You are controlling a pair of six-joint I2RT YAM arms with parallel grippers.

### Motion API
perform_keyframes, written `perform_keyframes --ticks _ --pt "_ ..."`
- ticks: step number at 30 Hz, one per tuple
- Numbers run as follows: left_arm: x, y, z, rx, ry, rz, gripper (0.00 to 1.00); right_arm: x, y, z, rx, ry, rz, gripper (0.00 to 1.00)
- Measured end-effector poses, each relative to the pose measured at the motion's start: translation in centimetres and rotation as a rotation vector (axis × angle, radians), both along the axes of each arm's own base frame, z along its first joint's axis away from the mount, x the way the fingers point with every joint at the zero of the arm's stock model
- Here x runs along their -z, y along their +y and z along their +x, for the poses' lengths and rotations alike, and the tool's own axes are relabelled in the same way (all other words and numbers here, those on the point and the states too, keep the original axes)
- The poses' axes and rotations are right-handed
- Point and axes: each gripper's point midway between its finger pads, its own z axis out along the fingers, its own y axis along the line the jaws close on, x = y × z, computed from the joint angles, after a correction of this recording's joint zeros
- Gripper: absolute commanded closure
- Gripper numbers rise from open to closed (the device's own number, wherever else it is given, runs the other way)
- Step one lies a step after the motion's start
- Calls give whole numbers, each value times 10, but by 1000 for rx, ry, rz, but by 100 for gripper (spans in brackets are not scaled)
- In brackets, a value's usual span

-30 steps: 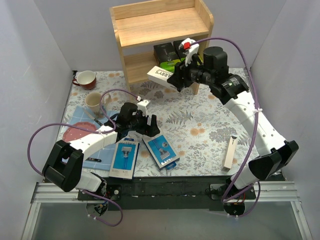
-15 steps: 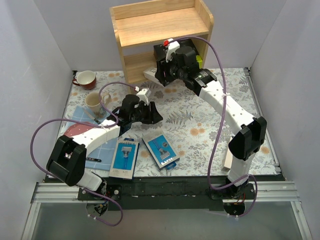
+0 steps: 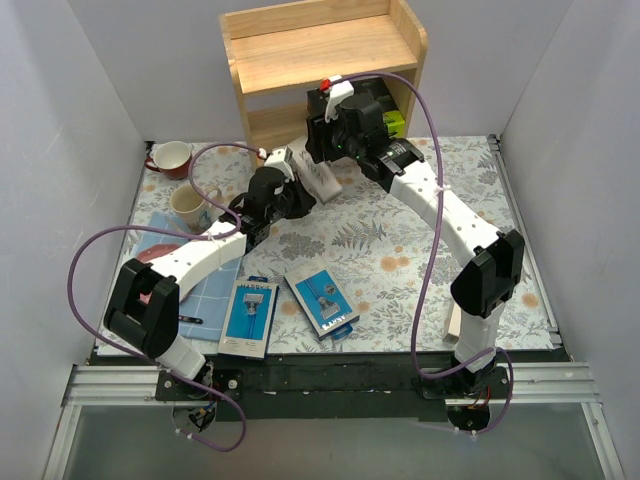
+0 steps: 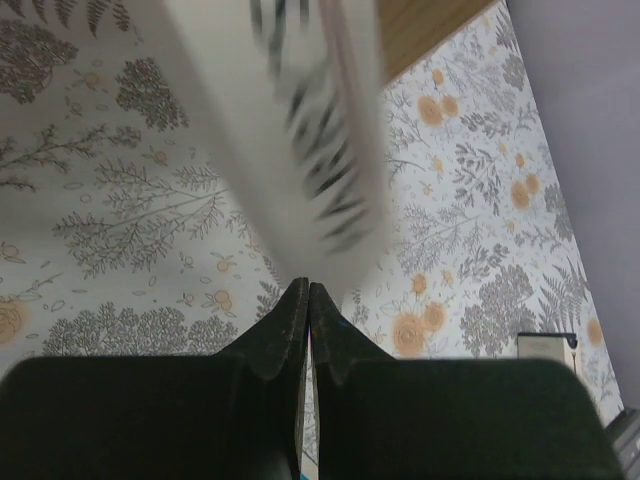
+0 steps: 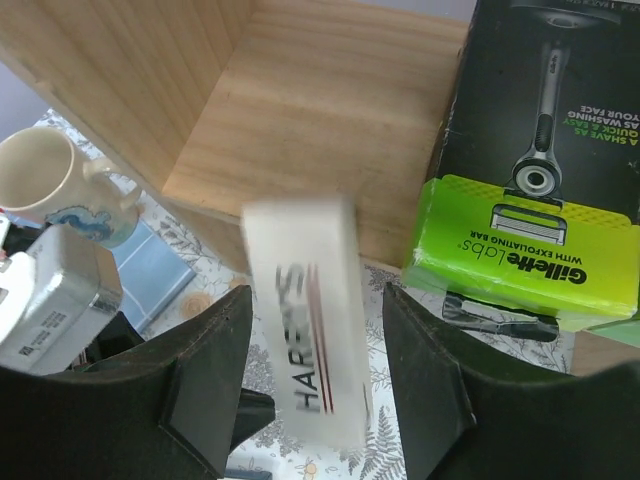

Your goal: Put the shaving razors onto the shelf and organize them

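A white razor box (image 5: pixel 305 320) shows blurred between my right gripper's (image 5: pixel 315 300) open fingers, with a gap on each side. It tilts at the front of the shelf's (image 3: pixel 320 50) lower tier (image 5: pixel 330 110). From above, the white box (image 3: pixel 322 180) hangs just below the right gripper (image 3: pixel 322 152). My left gripper (image 3: pixel 303 195) is shut and empty, its tips (image 4: pixel 308 287) right under that box (image 4: pixel 290 130). A black and lime razor box (image 5: pixel 540 150) stands on the lower tier. Two blue razor packs (image 3: pixel 250 315) (image 3: pixel 322 303) lie near the front edge. Another white box (image 3: pixel 453 322) lies at the right.
A red mug (image 3: pixel 172 158) and a cream mug (image 3: pixel 188 205) stand at the left. A blue cloth (image 3: pixel 205 290) lies under the left arm with a dark-handled utensil (image 3: pixel 190 320) on it. Purple cables loop over both arms.
My right gripper lowered the white box in front of the shelf's lower tier and its jaws widened off it. My left gripper rose toward the shelf and shut.
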Motion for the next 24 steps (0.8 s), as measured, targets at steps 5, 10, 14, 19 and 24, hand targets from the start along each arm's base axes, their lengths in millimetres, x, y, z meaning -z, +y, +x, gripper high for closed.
perform_keyframes --ticks 5,10,14,19,24 --pt "-8 2 16 -57 -24 3 100 5 3 7 14 -6 -3 38" --pt "-5 5 21 -76 -24 37 100 18 5 9 8 9 -31 34" --pt "-8 17 5 -49 -42 88 77 35 -14 -15 -43 9 -88 30" --pt "-23 35 -47 47 -71 98 33 71 -65 -81 -137 34 -205 19" --pt "2 37 -79 149 -26 102 25 88 -79 -114 -232 65 -265 16"
